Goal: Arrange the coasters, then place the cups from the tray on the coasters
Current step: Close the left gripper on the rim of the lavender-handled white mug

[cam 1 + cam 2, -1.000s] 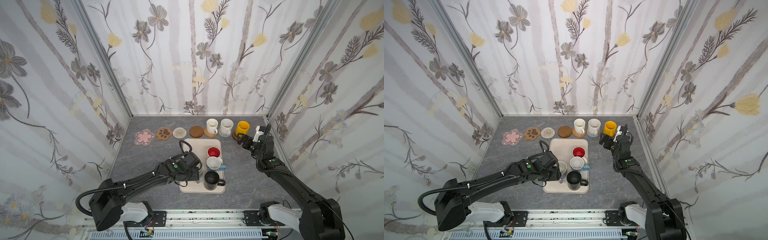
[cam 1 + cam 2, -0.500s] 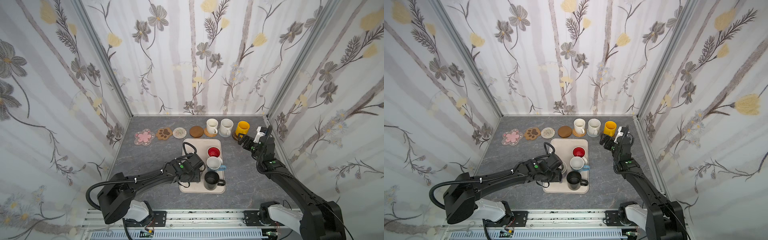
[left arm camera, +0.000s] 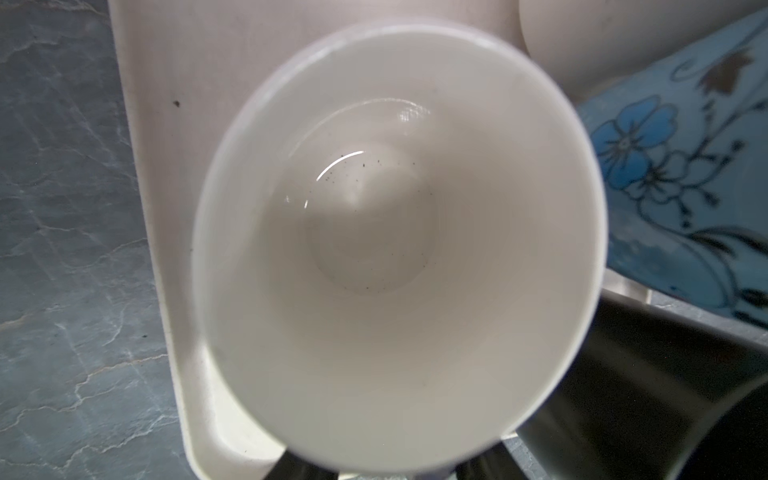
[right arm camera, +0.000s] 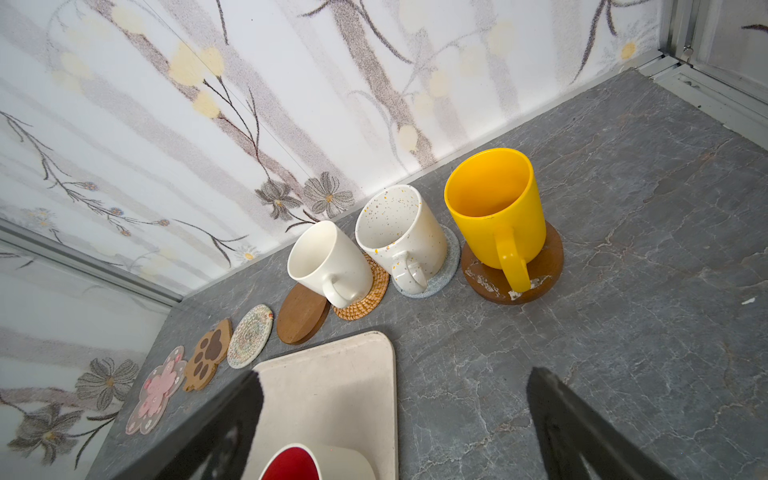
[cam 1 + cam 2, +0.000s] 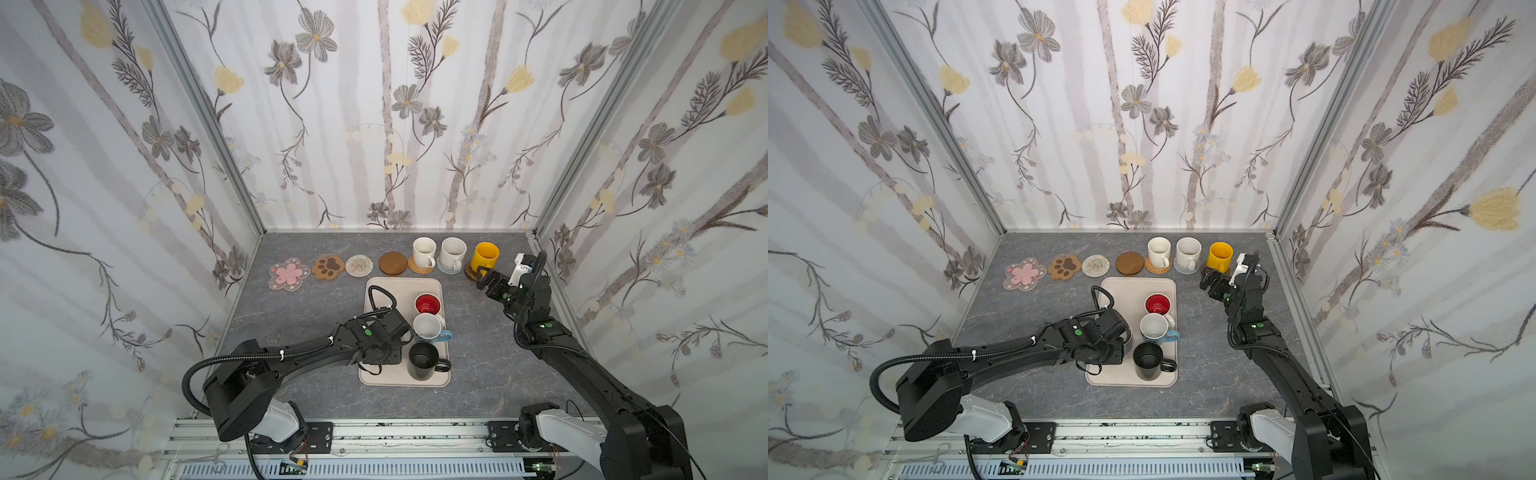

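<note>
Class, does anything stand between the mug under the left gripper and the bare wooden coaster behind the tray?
Nothing visible does. From the mug to the wooden coaster lies only bare tray and its low rim; the red mug stands off to the right.

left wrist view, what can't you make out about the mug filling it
Mug outside and handle: only its inside shows here; the left arm mostly hides it in both top views.
Left fingers: cut off at the frame edge, grip unclear.
Black mug: cropped, blurred.
</note>
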Robot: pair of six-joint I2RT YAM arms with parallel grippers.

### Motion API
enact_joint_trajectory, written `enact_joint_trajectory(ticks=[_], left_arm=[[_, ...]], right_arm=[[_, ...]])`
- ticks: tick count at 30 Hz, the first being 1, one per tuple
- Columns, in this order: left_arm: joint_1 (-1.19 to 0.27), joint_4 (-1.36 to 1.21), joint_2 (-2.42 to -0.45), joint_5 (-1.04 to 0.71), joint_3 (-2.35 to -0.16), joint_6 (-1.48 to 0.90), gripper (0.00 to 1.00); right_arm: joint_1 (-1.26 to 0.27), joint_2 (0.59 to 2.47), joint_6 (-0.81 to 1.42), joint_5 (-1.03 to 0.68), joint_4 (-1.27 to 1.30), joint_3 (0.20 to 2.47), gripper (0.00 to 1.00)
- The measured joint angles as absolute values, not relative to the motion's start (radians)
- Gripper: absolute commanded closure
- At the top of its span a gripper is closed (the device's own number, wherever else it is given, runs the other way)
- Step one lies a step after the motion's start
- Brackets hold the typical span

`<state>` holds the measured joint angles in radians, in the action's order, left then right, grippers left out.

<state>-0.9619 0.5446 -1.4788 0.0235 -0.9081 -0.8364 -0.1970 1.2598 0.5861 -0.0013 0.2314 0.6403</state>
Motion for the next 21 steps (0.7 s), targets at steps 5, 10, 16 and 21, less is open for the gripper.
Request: enact_joint_trajectory(ticks=[5,10,16,21], left_arm=[[-0.962,0.541,-1.505,0.038,-0.910,-0.825,0.68],[-0.961,0.536,-1.517,0.051,-0.915,-0.818,0.76],[-0.957,0.531,-1.531,0.065,-0.933,-0.807,0.92],[-0.954,0.536,-1.532,0.068,-0.937,-0.789,1.00]], right_arm=[[-0.196,1.254,0.587,-0.002,0.232,0.640,0.00],[-0.195,1.253,0.587,-0.002,0.233,0.636,0.00],[-0.195,1.254,0.587,-0.005,0.233,0.636,0.00],[-0.194,1.254,0.587,-0.016,0.234,0.636,0.00]])
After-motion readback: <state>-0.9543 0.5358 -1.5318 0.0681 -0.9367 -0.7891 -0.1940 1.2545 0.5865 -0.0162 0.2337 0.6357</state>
